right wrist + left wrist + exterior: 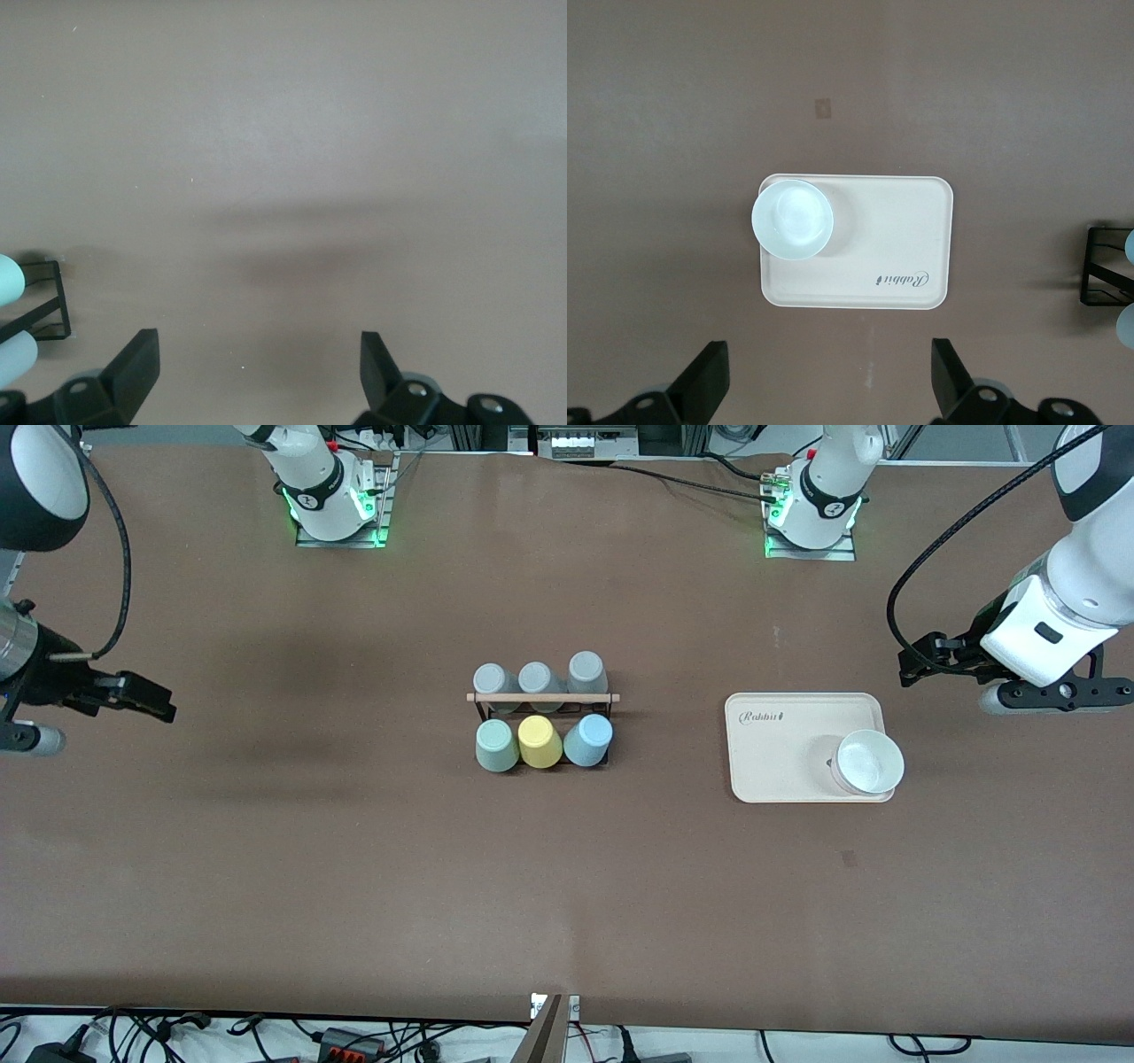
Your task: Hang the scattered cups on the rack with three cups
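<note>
The black wire rack with its wooden rod (pixel 542 698) stands at the middle of the table. The mint-green cup (pixel 497 745) and the light blue cup (pixel 588 740) sit upside down on its nearer row, with a yellow cup (pixel 539 740) between them. Three grey cups (pixel 537 680) fill the farther row. My left gripper (pixel 917 664) is open and empty, up over the left arm's end of the table. My right gripper (pixel 151 700) is open and empty, over the right arm's end. The right wrist view shows the rack's end (pixel 40 301) and the mint cup (pixel 7 276).
A cream tray (pixel 780 771) lies between the rack and the left arm's end, with a white bowl (pixel 870 763) on its corner. The left wrist view shows the tray (pixel 904 230), the bowl (pixel 793 219) and the rack's end (pixel 1103 266).
</note>
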You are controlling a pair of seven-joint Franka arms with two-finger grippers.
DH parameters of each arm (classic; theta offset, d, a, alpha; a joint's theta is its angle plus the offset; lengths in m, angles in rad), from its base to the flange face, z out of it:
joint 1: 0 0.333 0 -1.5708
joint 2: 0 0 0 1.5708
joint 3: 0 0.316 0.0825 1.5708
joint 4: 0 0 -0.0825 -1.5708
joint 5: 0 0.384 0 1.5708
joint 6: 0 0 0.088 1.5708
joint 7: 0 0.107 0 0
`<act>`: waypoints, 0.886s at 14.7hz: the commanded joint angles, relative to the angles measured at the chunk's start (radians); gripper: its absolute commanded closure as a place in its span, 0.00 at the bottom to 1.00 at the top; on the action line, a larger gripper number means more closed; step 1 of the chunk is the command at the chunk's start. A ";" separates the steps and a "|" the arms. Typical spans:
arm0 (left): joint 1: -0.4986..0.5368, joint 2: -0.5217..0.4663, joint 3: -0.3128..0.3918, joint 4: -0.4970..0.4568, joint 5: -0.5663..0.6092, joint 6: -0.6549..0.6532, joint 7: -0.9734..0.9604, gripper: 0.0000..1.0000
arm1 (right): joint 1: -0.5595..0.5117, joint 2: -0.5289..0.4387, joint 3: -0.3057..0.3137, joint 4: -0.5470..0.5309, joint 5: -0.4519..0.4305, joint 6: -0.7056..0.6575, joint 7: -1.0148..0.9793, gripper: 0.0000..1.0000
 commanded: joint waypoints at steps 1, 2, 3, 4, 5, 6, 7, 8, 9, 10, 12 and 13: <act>0.001 -0.001 -0.005 0.016 0.014 -0.016 0.015 0.00 | -0.017 -0.124 0.018 -0.199 -0.009 0.092 -0.018 0.00; 0.001 -0.001 -0.005 0.016 0.014 -0.016 0.015 0.00 | -0.016 -0.129 0.020 -0.201 -0.006 0.081 -0.018 0.00; 0.004 -0.001 -0.005 0.016 0.014 -0.016 0.015 0.00 | -0.016 -0.142 0.020 -0.210 -0.005 0.072 -0.018 0.00; 0.004 -0.001 -0.005 0.016 0.014 -0.017 0.015 0.00 | -0.016 -0.147 0.020 -0.215 -0.003 0.057 -0.019 0.00; 0.002 -0.001 -0.005 0.016 0.014 -0.017 0.015 0.00 | -0.017 -0.144 0.020 -0.201 0.000 0.029 -0.022 0.00; 0.002 -0.001 -0.005 0.016 0.014 -0.017 0.015 0.00 | -0.016 -0.136 0.021 -0.184 0.002 0.012 -0.022 0.00; 0.002 -0.001 -0.005 0.016 0.014 -0.016 0.016 0.00 | -0.014 -0.135 0.021 -0.176 0.003 0.015 -0.021 0.00; 0.004 -0.001 -0.005 0.016 0.014 -0.017 0.016 0.00 | -0.016 -0.126 0.021 -0.161 0.003 0.014 -0.022 0.00; 0.002 -0.001 -0.005 0.016 0.014 -0.016 0.016 0.00 | -0.014 -0.118 0.021 -0.147 0.006 0.010 -0.019 0.00; 0.001 -0.001 -0.005 0.016 0.014 -0.017 0.016 0.00 | -0.014 -0.116 0.021 -0.144 0.008 0.012 -0.012 0.00; 0.001 -0.001 -0.005 0.016 0.014 -0.017 0.016 0.00 | -0.016 -0.115 0.021 -0.138 0.008 0.012 -0.010 0.00; 0.001 -0.001 -0.005 0.018 0.014 -0.016 0.016 0.00 | -0.016 -0.113 0.021 -0.140 0.012 0.009 -0.016 0.00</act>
